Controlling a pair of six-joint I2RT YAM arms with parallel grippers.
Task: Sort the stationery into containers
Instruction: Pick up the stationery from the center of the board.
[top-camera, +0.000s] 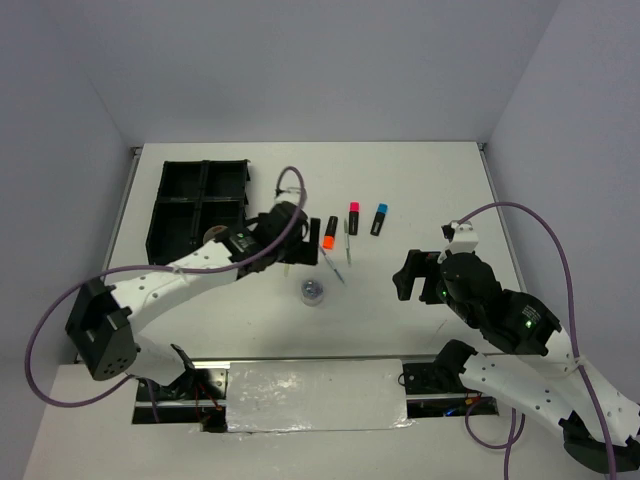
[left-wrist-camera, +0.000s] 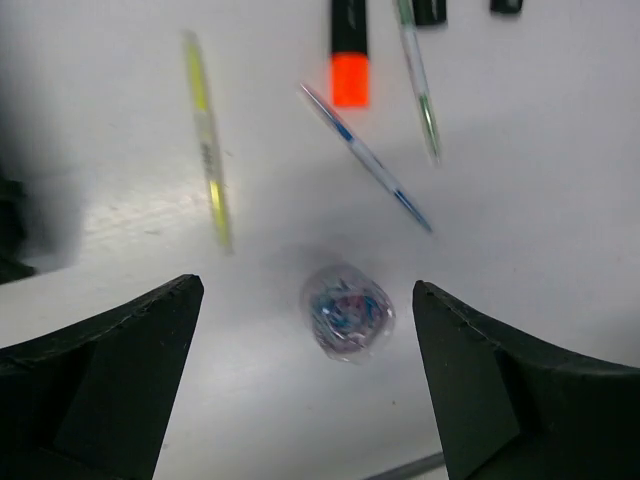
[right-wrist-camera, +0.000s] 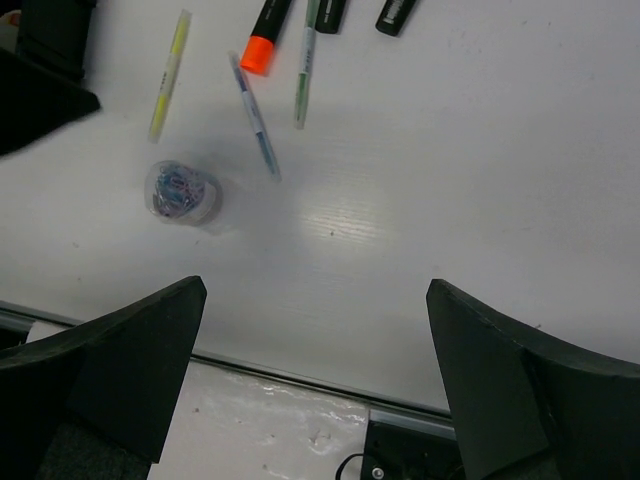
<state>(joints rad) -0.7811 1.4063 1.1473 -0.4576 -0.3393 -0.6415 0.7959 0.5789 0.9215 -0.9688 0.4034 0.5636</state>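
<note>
Small silvery-clear round piece with coloured bits inside (left-wrist-camera: 347, 312) sits on the white table (top-camera: 430, 190), in the gap between the left gripper (left-wrist-camera: 305, 288) fingers and just ahead of their tips, touching neither. Left gripper is spread wide and holds nothing. Beyond the round piece lie a thin yellow pen (left-wrist-camera: 207, 140), a thin blue pen (left-wrist-camera: 365, 157) and a thin green pen (left-wrist-camera: 418, 80), all apart from each other. The stubby black highlighter with orange cap (left-wrist-camera: 350, 50) lies between the yellow and green pens, farther out. The top view shows the black highlighter with pink cap (top-camera: 353, 218) and the black highlighter with blue cap (top-camera: 379, 219) to the right of the orange one, side by side but apart. The black rectangular four-compartment plastic tray (top-camera: 178, 205) sits at the far left of the table. A pale roundish item (top-camera: 213, 235) shows in its near right compartment, partly hidden by the left arm, and what it is cannot be told. The other compartments look dark. Right gripper (right-wrist-camera: 315, 288) hangs over bare table well to the right of the stationery, fingers wide apart, gripping nothing.
</note>
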